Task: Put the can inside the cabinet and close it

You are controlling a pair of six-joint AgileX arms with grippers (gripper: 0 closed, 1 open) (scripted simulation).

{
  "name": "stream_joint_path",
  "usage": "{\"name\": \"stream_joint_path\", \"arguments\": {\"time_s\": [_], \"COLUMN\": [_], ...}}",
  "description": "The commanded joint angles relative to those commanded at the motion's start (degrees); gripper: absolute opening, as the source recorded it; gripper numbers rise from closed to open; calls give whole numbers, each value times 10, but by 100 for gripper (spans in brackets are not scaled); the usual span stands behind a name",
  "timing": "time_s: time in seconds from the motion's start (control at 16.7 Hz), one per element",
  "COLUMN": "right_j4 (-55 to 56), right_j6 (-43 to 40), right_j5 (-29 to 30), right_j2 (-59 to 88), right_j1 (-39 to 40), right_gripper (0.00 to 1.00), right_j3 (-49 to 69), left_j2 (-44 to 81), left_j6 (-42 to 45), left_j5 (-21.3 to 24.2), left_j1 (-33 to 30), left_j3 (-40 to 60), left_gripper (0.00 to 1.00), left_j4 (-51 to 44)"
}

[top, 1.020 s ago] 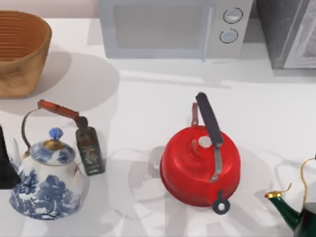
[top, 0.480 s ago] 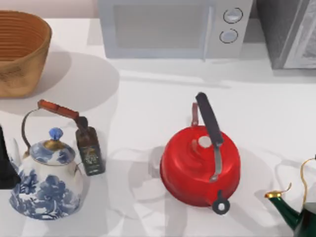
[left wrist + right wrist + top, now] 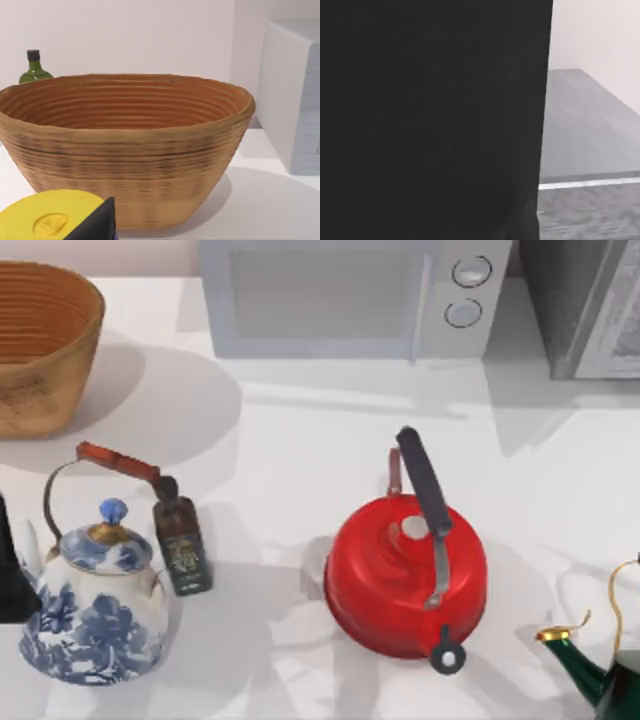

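The can shows at the lower left of the left wrist view. The cabinet, a dark grey speckled box with a pale grey framed door panel, stands at the table's far right corner, cut off by the top view's edge. A black part of my left arm shows at the left edge of the table, beside the blue-and-white kettle. In the left wrist view a dark fingertip sits low in front of a woven basket. Much of the right wrist view is dark, with the grey cabinet beside the dark area.
A white microwave stands at the back centre and the woven basket at back left. A red kettle, a blue-and-white kettle, a dark brown bottle and a green kettle crowd the front. The can's yellow lid and a green bottle appear near the basket.
Nothing on the table has moved. Shadows have shifted: those around the red kettle have moved, and a new shadow lies on the table in front of the cabinet.
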State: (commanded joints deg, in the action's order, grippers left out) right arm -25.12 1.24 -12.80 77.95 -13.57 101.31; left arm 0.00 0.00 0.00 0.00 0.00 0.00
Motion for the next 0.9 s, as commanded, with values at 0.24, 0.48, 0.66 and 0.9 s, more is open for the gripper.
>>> {"name": "stream_joint_path", "arguments": {"time_s": [0.24,0.48,0.66,0.9], "right_j4": [-1,-1,-2,-2], "right_j6": [0,0,0,0], "right_j5": [207,346,386,388], "right_j2": [-17,-33,-39,-39], "right_j1": [208,348,388,389], "right_gripper": [100,100,100,100], "right_j3": [-8,-19,-27,-27], "left_j2": [0,0,0,0], "left_j6": [0,0,0,0], "left_j5": [0,0,0,0], "left_j1": [0,0,0,0], "left_j3": [0,0,0,0], "left_gripper": [100,100,100,100], "left_j4": [0,0,0,0]}}
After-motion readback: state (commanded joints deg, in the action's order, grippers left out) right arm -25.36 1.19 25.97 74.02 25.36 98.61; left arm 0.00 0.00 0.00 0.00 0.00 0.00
